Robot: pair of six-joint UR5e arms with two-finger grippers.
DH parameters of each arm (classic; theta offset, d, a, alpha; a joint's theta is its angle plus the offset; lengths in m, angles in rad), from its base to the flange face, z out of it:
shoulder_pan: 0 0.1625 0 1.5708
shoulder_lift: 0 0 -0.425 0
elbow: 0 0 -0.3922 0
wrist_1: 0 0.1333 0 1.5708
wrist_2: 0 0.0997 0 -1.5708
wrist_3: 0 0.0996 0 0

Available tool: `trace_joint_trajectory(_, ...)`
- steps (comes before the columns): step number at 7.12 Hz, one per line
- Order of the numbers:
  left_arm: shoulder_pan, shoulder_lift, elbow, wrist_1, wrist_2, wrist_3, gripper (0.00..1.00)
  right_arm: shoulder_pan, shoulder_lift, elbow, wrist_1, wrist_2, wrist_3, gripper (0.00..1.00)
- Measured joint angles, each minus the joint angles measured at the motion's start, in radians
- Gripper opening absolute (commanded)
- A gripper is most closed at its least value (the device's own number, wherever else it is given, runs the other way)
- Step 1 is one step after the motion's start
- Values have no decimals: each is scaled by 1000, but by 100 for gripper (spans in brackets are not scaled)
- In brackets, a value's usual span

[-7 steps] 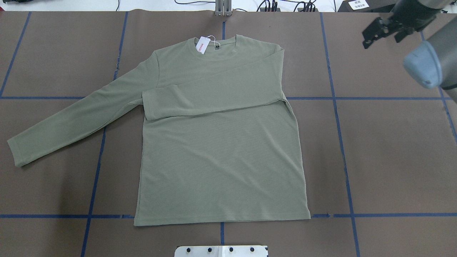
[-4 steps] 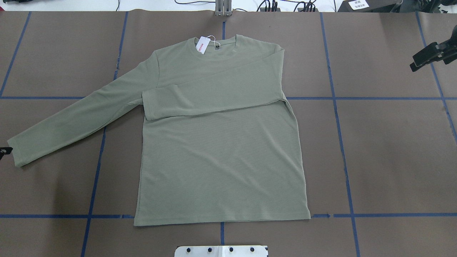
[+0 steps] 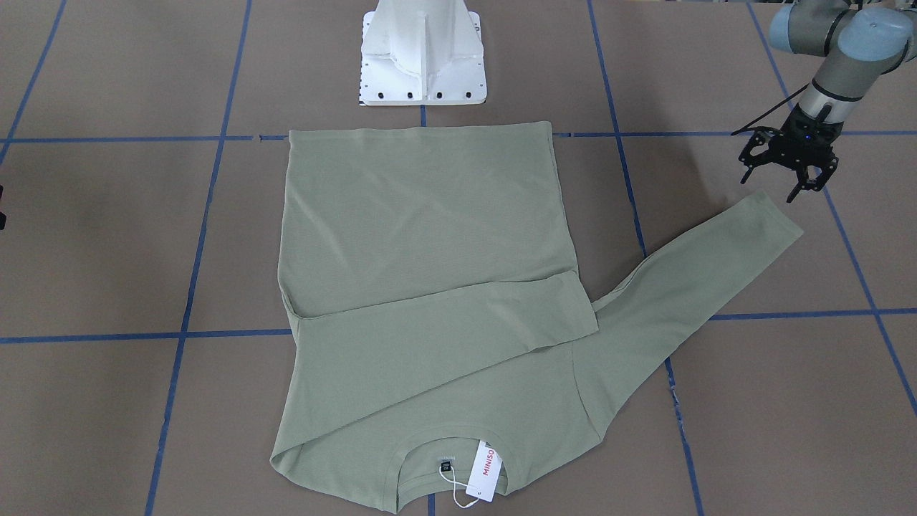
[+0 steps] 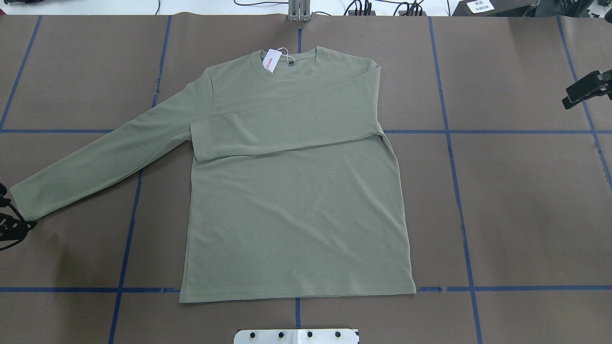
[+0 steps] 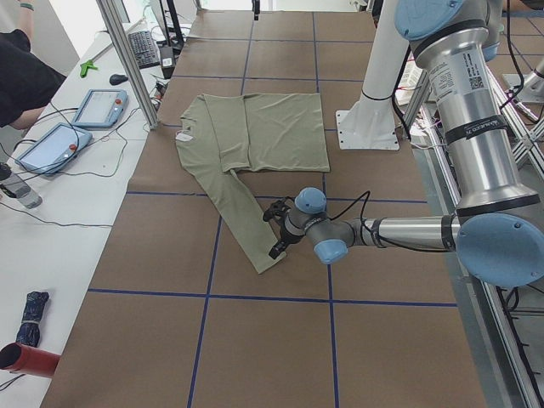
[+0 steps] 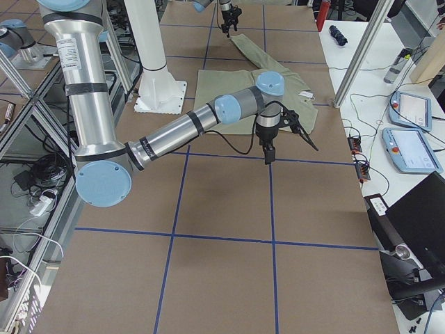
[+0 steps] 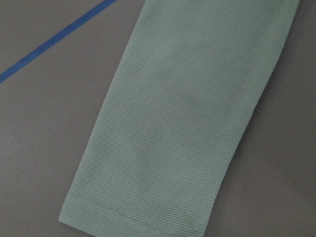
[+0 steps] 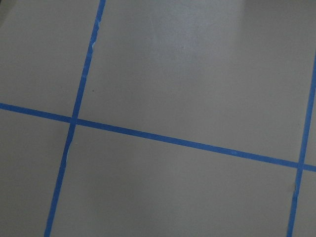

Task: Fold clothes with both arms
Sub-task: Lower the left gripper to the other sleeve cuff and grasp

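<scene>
From across the table we see the sage-green shirt [image 3: 423,236] lying flat on the brown table [image 3: 107,236]. Its collar is toward the camera and its hem is near the white pedestal [image 3: 423,54]. One sleeve is folded across the chest. The other sleeve [image 3: 688,287] stretches out toward the left gripper [image 3: 784,185], which hangs just beside the cuff [image 3: 770,215], jaws spread wide with nothing between them.

From overhead, the shirt lies mid-table with the white hang tag [image 4: 270,61] at its collar. The left gripper shows at the view's left edge, right at the tip of the outstretched cuff. The right gripper [image 4: 587,88] is cut off by the right edge, well apart from the shirt, and we cannot tell how far it is open.

In the left side view, the near arm's gripper sits just beside the sleeve's end.

In the right side view, the near arm reaches over bare table, with the shirt beyond it.

The left wrist camera shows the sleeve end, with the cuff's hem at the bottom.

The right wrist camera shows only the table and blue tape lines [image 8: 173,138].
</scene>
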Motion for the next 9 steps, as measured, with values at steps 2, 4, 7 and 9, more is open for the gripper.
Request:
trace_joint_trajectory(2, 22, -2, 13, -4, 16, 1, 47, -1, -1, -1, -1, 0, 2, 100)
trace_joint_trajectory(4, 29, -2, 15, -5, 20, 1, 0, 0, -2, -1, -1, 0, 4, 100)
trace_joint_trajectory(7, 29, -2, 11, -13, 47, 3, 0, -1, -4, -2, -2, 0, 3, 100)
trace_joint_trajectory(9, 6, -19, -21, -11, 16, 7, 0, 1, -20, -5, -1, 0, -12, 100)
